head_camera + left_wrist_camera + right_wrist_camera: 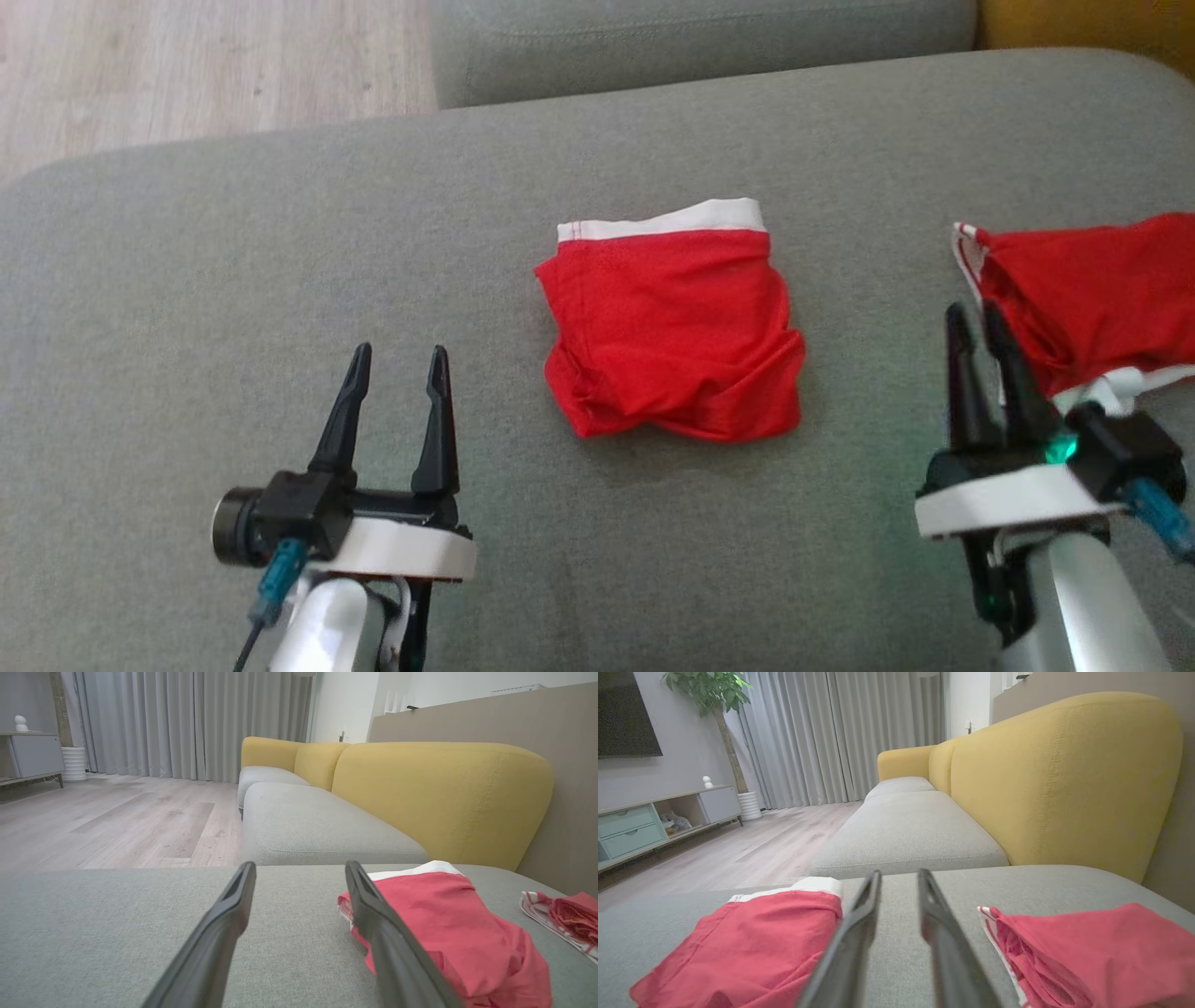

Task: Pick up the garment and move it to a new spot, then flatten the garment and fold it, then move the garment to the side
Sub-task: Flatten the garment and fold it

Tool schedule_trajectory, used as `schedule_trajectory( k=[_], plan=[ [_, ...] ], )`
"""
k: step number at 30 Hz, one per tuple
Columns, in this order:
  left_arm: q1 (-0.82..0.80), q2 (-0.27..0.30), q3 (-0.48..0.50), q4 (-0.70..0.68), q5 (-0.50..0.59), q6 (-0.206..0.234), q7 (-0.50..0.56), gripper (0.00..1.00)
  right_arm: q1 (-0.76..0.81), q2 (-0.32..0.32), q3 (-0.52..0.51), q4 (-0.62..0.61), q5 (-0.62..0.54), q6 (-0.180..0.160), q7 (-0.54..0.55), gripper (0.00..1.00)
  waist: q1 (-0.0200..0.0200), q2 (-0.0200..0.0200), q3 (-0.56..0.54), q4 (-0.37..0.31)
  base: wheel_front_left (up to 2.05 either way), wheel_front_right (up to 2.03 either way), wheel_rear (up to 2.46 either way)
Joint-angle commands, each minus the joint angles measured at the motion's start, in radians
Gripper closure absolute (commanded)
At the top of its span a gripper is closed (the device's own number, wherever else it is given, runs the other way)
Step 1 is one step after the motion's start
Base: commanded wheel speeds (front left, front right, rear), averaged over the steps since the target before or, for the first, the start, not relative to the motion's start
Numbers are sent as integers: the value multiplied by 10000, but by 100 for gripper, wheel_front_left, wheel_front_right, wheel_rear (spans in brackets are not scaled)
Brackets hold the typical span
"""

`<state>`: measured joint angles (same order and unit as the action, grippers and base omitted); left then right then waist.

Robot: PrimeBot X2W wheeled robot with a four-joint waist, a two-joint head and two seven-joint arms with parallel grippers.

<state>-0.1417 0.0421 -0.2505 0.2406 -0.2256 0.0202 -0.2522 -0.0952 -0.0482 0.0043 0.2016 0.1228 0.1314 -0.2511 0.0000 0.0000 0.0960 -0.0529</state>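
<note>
On grey seat cushion [233,280], at its middle: folded red garment [674,336], white waistband at far edge, near hem rumpled. At cushion's right side, other red garment [1092,299], crumpled, well apart from folded 1. Robot's left gripper [400,355] near folded piece's left, fingers spread wide, holding nothing. Robot's right gripper [976,315] just beside crumpled piece, fingers parted narrowly, nothing between. Yellow backrest [444,793] behind.

Living room: sofa [1059,779], curtains [840,737], TV cabinet [654,816].
</note>
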Motion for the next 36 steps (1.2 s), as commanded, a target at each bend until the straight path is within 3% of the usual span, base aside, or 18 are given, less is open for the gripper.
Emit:
schedule_trajectory(
  k=[1, 11, 19, 27, 31, 36],
  plan=[
    [-557, 81, 308, -336, 137, -42, -95, 0, -640, -23, 295, -269, -45, -7, -73, 100, 0, 0, 185, 138, 0, 0, 0],
    [-1314, 81, -85, -284, 279, -181, -95, 0, -2763, -21, 795, 1042, -312, -7, 514, 100, 0, 0, 1633, 1133, 0, 0, 0],
    [-1840, 81, -490, -215, 162, -137, -95, 0, -4245, -21, 1283, 3821, -493, -7, 683, 100, 0, 0, 2245, 2087, 0, 0, 0],
    [-1785, 81, -487, -217, 103, -23, -95, 0, -5332, -21, 1085, 6304, -889, -7, 231, 100, 0, 0, 2083, 2278, 0, 0, 0],
    [-1687, 81, -433, -189, 70, -1, -95, 0, -5518, -21, 1542, 6414, -527, -7, 11, 100, 0, 0, 1904, 2206, 0, 0, 0],
    [-1546, 81, -442, -157, -6, -7, -95, 0, -5383, -20, 3229, 5701, 434, -7, -90, 100, 0, 0, 1602, 2065, 0, 0, 0]
  ],
)
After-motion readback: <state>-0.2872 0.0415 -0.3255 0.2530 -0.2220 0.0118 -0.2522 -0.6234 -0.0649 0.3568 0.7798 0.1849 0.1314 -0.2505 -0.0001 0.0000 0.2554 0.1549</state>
